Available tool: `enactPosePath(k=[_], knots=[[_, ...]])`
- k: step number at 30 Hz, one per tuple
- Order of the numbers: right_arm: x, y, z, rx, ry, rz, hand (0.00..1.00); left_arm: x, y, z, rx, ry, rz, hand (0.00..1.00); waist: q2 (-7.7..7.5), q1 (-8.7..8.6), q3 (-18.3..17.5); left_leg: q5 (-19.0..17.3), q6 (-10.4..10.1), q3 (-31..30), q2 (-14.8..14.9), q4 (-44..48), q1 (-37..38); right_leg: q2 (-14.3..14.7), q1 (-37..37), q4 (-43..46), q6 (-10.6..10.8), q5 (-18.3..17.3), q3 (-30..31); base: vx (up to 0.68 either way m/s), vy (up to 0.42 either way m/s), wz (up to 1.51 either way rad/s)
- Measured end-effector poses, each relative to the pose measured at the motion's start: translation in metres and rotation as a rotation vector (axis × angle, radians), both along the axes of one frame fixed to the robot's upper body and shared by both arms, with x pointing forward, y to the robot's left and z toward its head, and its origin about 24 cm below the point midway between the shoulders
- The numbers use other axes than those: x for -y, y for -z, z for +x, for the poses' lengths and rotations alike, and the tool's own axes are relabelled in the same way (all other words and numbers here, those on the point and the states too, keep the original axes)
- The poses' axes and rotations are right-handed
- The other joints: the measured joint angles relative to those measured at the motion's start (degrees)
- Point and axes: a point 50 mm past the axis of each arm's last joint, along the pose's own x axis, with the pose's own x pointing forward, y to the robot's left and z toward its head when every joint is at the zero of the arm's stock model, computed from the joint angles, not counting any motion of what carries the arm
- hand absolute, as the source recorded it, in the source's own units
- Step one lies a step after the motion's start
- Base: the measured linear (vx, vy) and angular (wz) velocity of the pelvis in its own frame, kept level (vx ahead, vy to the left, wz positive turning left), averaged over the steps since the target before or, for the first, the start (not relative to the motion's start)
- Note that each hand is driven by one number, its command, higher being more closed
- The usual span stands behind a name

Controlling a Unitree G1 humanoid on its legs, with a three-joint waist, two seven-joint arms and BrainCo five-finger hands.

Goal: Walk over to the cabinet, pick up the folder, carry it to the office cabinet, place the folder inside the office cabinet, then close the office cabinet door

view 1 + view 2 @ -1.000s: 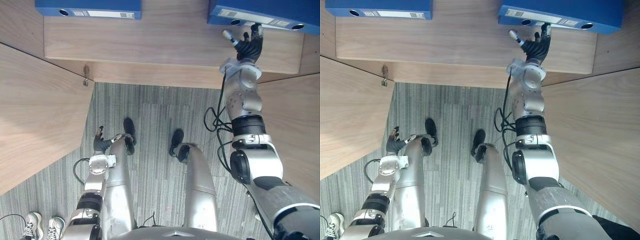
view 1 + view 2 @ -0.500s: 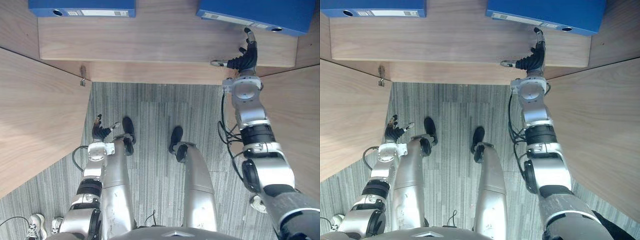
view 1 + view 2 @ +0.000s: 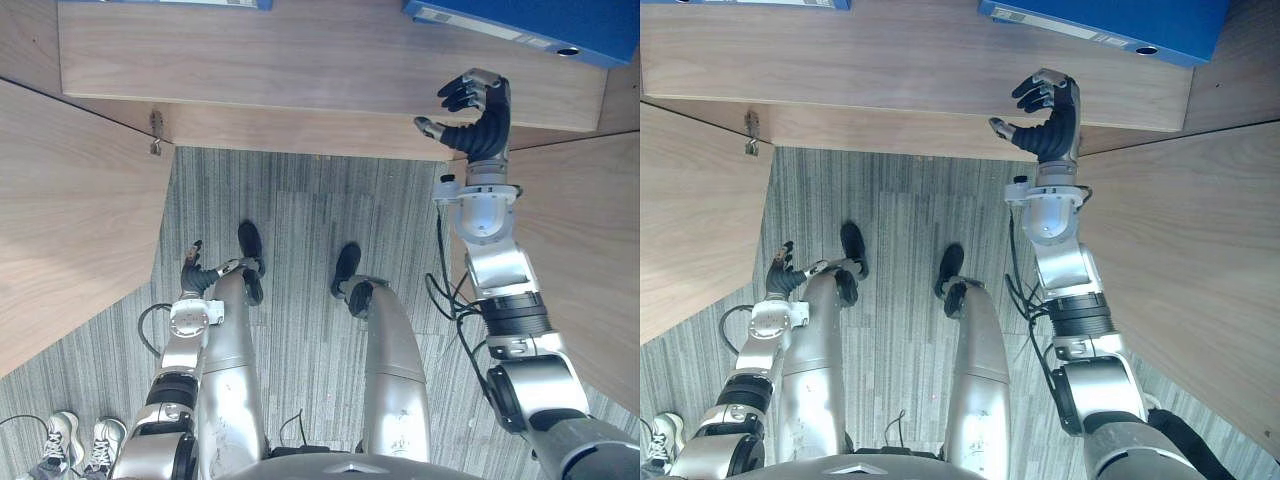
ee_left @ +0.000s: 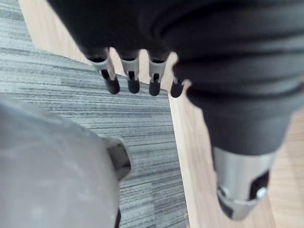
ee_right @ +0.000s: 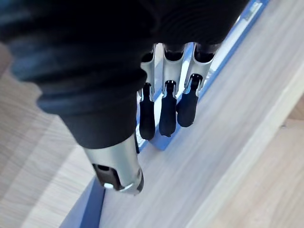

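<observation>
Ahead, a blue lever-arch folder (image 3: 530,20) is seen lying flat at the far right of a wooden cabinet shelf (image 3: 300,60). Its long axis is set across the shelf, slightly skewed, with the right end nearer the robot. Its spine is turned toward the robot and is marked with a white label strip (image 3: 480,27) and, at the right end, a round finger hole (image 3: 568,50). The right hand (image 3: 478,115) is raised near the spine, with fingers loosely bent, thumb held apart and nothing grasped. The left hand (image 3: 195,272) is hung low over grey striped carpet (image 3: 300,250), its fingers relaxed and apart. A second blue folder (image 3: 170,3) is cut off at the shelf's far left.
</observation>
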Motion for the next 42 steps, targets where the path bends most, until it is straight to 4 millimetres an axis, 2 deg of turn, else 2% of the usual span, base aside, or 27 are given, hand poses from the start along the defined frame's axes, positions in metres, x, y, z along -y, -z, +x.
enactPosePath(k=[8,13,19,25,34,42], knots=[[-0.007,-0.008,-0.001,0.063,0.054,-0.053,1.0,0.003,-0.007,0.002,0.043,-0.024,0.0,0.0,0.0,0.47,0.01,-1.2,-0.23,-0.52,0.33,3.95,-1.91,-0.4,-2.34,4.94,-0.24,-2.31,0.42,0.0,-0.003,0.0],[-0.011,-0.025,0.004,0.096,0.057,-0.068,1.0,0.002,-0.014,0.005,0.083,-0.026,0.004,0.0,0.03,0.6,0.4,-2.64,-0.39,-0.84,0.5,7.83,-4.31,-0.89,-4.84,8.89,-0.02,-3.89,1.03,-0.01,0.001,0.0],[-0.003,-0.039,0.024,0.053,0.071,-0.077,1.0,0.001,-0.03,0.012,0.159,-0.024,0.008,0.0,0.1,1.02,0.47,-3.1,-0.21,-1.26,0.29,9.99,-8.35,-1.61,-8.39,10.94,0.19,-4.13,0.97,-0.02,0.011,0.01],[0.009,-0.066,0.037,0.036,0.107,-0.072,1.0,-0.006,-0.036,0.015,0.192,-0.067,-0.031,0.0,0.11,1.16,0.53,-2.87,0.26,-0.97,0.11,10.71,-10.9,-2.03,-11.2,12.04,0.31,-4.25,1.33,0.0,0.003,0.01],[0.02,-0.108,0.037,0.101,0.144,-0.055,1.0,-0.019,-0.043,0.016,0.22,-0.109,-0.023,0.0,0.38,0.96,1.2,-2.83,0.29,-1.1,-0.39,10.52,-13.01,-2.61,-13.26,12.38,0.19,-4.45,1.11,0.0,0.005,0.02],[0.027,-0.119,0.039,0.09,0.102,0.045,1.0,-0.02,-0.041,0.015,0.21,-0.118,-0.033,0.0,0.38,0.81,1.19,-2.61,0.36,-0.99,-0.73,9.73,-12.93,-2.92,-13.21,11.88,0.12,-4.52,0.94,0.0,0.006,0.02]])
